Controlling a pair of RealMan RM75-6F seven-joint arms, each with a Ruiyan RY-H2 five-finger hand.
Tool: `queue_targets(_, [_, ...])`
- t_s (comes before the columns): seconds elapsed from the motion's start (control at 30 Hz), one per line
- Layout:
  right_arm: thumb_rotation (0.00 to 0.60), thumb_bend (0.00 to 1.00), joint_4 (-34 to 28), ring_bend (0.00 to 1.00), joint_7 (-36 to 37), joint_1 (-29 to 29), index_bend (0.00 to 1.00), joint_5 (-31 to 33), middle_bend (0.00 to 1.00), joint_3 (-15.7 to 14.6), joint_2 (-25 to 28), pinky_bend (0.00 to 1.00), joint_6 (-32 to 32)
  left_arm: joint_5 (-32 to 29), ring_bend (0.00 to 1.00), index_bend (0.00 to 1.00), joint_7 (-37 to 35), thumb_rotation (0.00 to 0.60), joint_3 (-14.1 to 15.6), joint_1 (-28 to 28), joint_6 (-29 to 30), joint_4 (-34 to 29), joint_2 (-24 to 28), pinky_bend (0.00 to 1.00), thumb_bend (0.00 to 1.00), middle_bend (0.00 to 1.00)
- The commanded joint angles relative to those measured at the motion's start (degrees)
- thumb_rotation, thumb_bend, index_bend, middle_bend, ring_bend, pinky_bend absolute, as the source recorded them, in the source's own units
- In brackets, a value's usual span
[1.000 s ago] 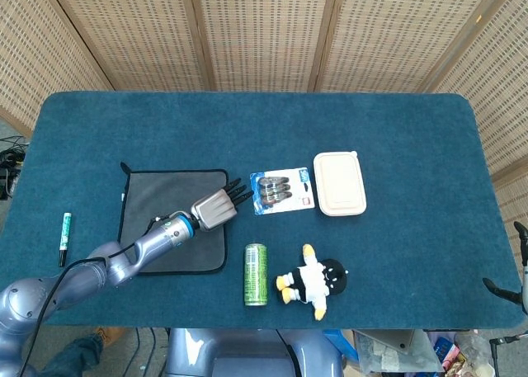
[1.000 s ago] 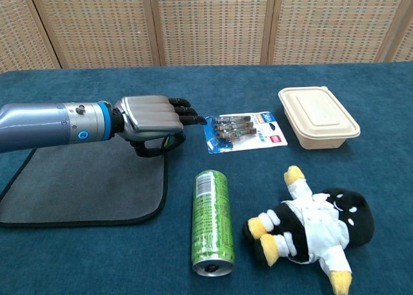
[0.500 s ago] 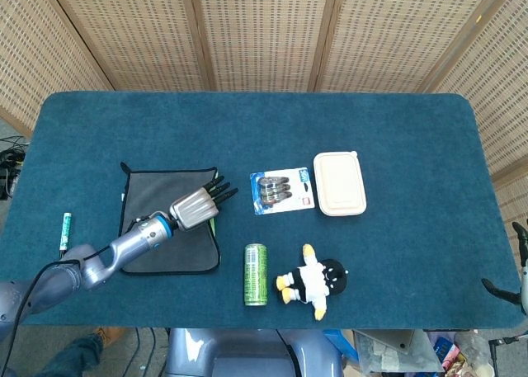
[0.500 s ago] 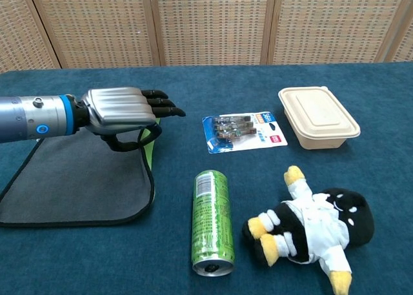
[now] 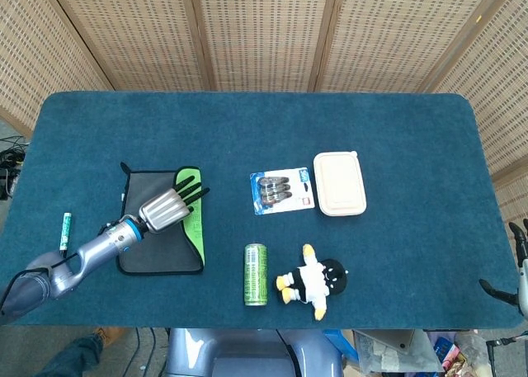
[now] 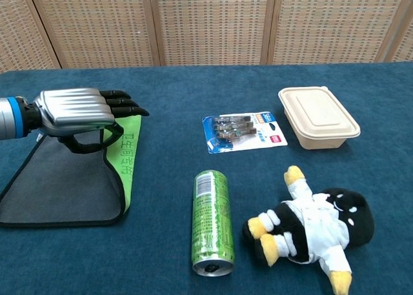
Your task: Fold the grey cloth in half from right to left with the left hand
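The grey cloth [image 5: 148,243] [image 6: 61,182] lies at the table's left front, black-edged, with its right edge lifted and turned over to show a green underside [image 5: 193,220] [image 6: 124,154]. My left hand [image 5: 167,207] [image 6: 80,114] is down on the cloth's right part and grips that lifted edge, fingers pointing right. The cloth's upper middle is hidden under the hand. My right hand [image 5: 521,266] shows only as a dark tip at the right frame edge in the head view, far from the cloth; its state is unclear.
A green can [image 5: 256,274] [image 6: 212,222] lies right of the cloth, beside a penguin plush toy [image 5: 314,280] [image 6: 313,230]. Behind them sit a blue blister pack [image 5: 282,189] [image 6: 244,131] and a white lidded box [image 5: 339,183] [image 6: 317,116]. A marker [image 5: 64,233] lies at the far left.
My left hand has moved left, carrying the cloth's right edge with it. The cloth now looks narrower and its green underside has come into view.
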Motion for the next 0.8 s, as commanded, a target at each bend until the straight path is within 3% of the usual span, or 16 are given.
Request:
queue_targets(0.03, [0.6, 0.0, -0.02, 0.0, 0.02, 0.01, 0.0, 0.03, 0.0, 0.01, 0.02, 0.0, -0.03, 0.49, 0.0, 0.64, -0.96, 0.6, 0.51, 0.98, 1.33, 0.54, 0.56, 0.0, 0.5, 0.0])
queue_targets(0.8, [0.6, 0.0, -0.07, 0.0, -0.46, 0.22, 0.0, 0.0, 0.0, -0.11, -0.16, 0.0, -0.31, 3.59, 0.0, 0.64, -5.6, 0.6, 4.64, 6.0, 3.61, 9.52, 1.26, 0.0, 0.5, 0.0])
